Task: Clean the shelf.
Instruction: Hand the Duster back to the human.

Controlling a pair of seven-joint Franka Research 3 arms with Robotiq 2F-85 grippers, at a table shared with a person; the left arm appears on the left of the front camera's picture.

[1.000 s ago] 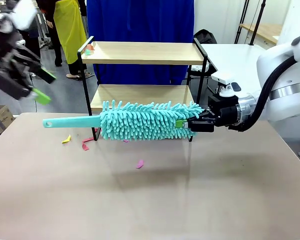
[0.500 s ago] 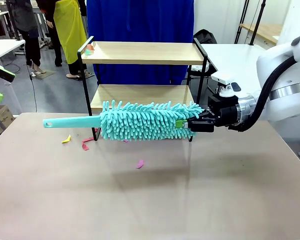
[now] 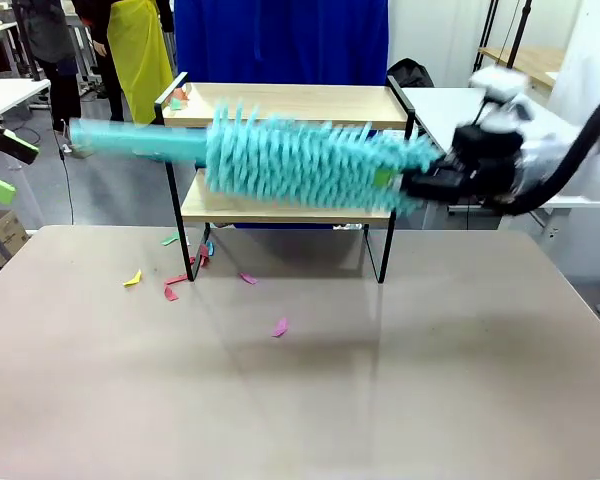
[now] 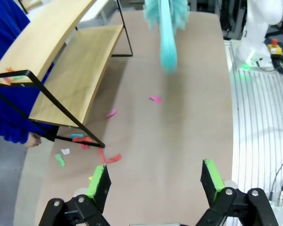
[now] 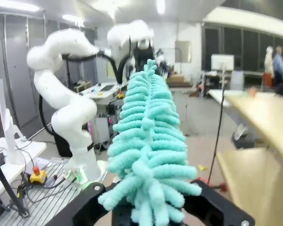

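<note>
The shelf stands at the table's far side, two light wooden boards in a black frame; it also shows in the left wrist view. A fluffy teal duster hangs level in front of it, between the two boards and blurred by motion. My right gripper is shut on the fluffy end of the duster, and the handle points left. My left gripper is open at the far left edge, its green pads wide apart above the table with nothing between them.
Coloured paper scraps lie on the brown table near the shelf's left front leg, a pink one farther out. A few scraps sit on the upper board's left corner. A person in blue stands behind; people stand far left.
My right arm has swung the duster up to between the boards. More scraps now show by the left leg. The left gripper pulled back to the left edge.
</note>
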